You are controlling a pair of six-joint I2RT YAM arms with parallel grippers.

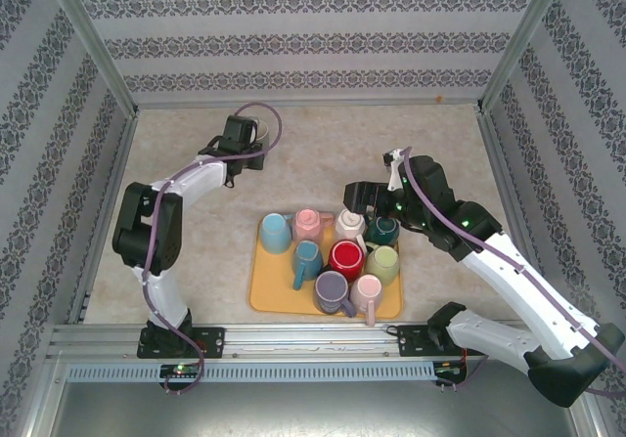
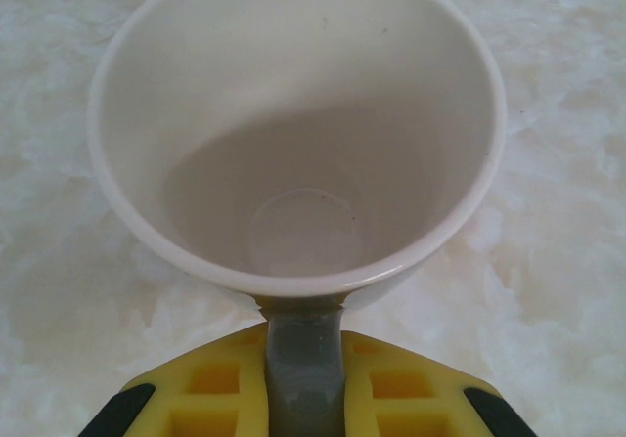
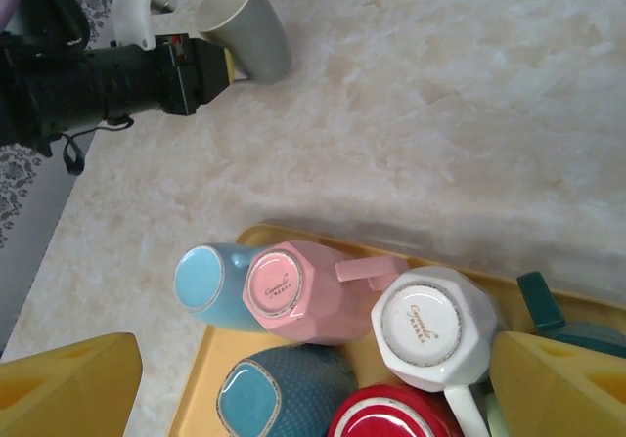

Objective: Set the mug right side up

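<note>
One grey mug (image 3: 249,28) leans well beyond the tray's (image 1: 262,298) far left corner, mouth tipped up toward the left gripper (image 2: 303,398), which is clamped on its handle (image 2: 303,354). The right gripper (image 1: 358,198) hovers over the tray's far edge, jaws wide and empty.

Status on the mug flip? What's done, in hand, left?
Done: grey mug is off the yellow tray, mouth facing the wrist camera. In hand: left claw shut on its handle; can't tell if it rests on the table. Remaining: release it; white mug and pink mug on the tray sit base-up, right claw open above them.
</note>
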